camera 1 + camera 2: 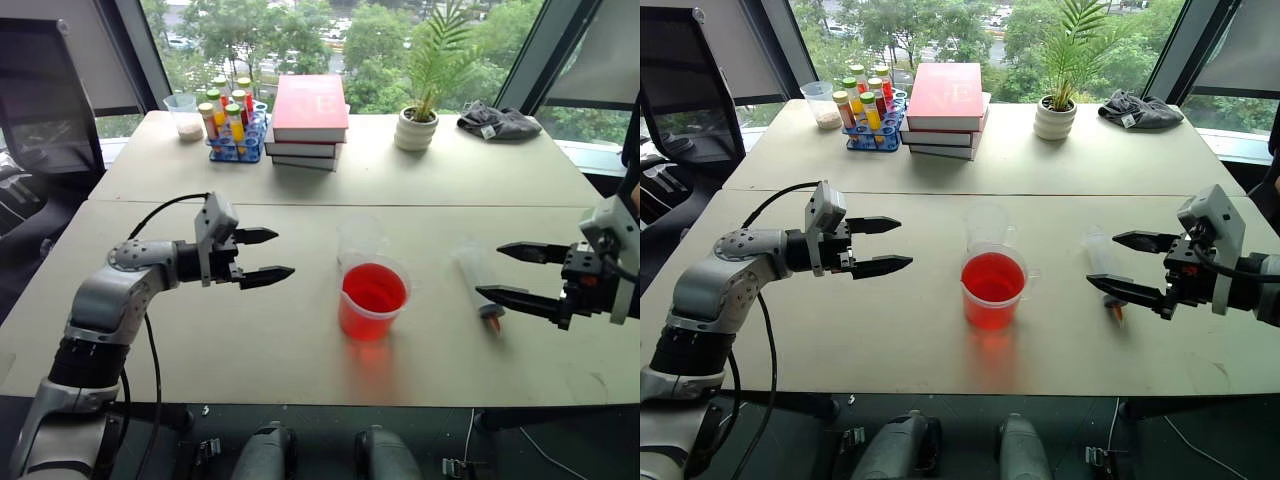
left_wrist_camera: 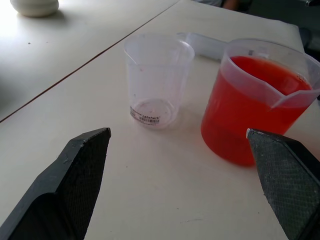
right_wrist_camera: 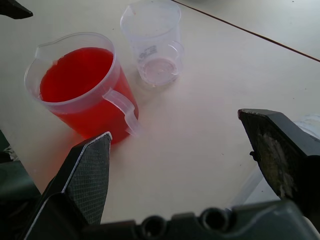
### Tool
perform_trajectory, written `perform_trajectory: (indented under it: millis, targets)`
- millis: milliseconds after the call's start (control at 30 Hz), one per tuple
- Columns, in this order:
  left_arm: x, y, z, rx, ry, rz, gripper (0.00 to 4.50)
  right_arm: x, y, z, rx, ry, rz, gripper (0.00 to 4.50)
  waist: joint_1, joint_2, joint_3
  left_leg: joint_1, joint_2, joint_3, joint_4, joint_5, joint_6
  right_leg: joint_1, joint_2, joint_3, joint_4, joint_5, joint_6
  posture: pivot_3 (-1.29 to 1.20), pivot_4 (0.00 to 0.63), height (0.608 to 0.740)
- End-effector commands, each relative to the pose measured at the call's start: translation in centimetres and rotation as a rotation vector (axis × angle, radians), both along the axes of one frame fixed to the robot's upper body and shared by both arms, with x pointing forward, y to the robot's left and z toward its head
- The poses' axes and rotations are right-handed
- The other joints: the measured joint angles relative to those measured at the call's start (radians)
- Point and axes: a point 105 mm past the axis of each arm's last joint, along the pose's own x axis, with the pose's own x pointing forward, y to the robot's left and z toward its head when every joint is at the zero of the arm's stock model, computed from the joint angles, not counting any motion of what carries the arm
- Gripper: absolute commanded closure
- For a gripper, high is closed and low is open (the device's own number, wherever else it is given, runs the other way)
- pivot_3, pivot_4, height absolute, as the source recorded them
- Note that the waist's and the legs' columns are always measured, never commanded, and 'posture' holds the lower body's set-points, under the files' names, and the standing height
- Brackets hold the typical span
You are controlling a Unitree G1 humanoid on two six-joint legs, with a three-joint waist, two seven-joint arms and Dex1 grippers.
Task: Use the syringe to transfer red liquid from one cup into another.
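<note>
Both grippers are hovering wide and empty, the right gripper (image 1: 1118,261) lining up over the syringe (image 1: 1103,270) lying toward the worktop's (image 1: 890,340) right edge, the left gripper (image 1: 892,244) waiting clear of the mid-worktop red-filled cup (image 1: 993,290) and empty cup (image 1: 985,226)

Two head cameras are looking forward and down from above the near edge of a pale table (image 1: 250,340); they are sitting side by side, so both are taking in the same wide scene, from the near edge to the windows behind, with the right eye's picture shifted slightly. The left wrist camera is sitting low over the tabletop, peering close between its own two dark fingers (image 2: 70,185) toward the red cup (image 2: 255,102) and the clear cup (image 2: 156,80); the right wrist camera is facing the same two cups from the opposite side, equally near; both head views are also covering this pair.
</note>
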Motion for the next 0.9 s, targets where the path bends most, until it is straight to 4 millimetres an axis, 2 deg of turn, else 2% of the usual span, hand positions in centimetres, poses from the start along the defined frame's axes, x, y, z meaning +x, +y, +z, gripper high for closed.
perform_trajectory:
  millis: [33,633,900]
  targets:
    - [-0.3,0.1,1.2,0.008,-0.030,-0.021,0.00,-0.1,0.0,0.7,0.001,-0.042,-0.004,0.02,0.000,0.000,0.000,0.000,0.000,0.000,0.000,0.000,0.000,0.000,0.000,0.000,0.000,0.000,0.000,0.00,0.150,0.740]
    - [-0.4,-0.1,2.1,-0.042,-0.024,-0.022,0.00,0.3,0.4,0.3,0.022,-0.054,-0.016,0.02,0.000,0.000,0.000,0.000,0.000,0.000,0.001,0.000,0.000,0.000,0.000,0.000,0.001,0.000,0.000,0.00,0.150,0.740]
    - [-0.5,-0.4,1.9,-0.046,-0.029,-0.017,0.00,2.3,-0.3,0.7,0.100,-0.072,-0.178,0.02,0.000,0.000,0.000,0.000,0.000,0.000,0.002,0.000,0.000,0.001,0.001,0.000,0.002,0.000,0.000,0.00,0.150,0.740]
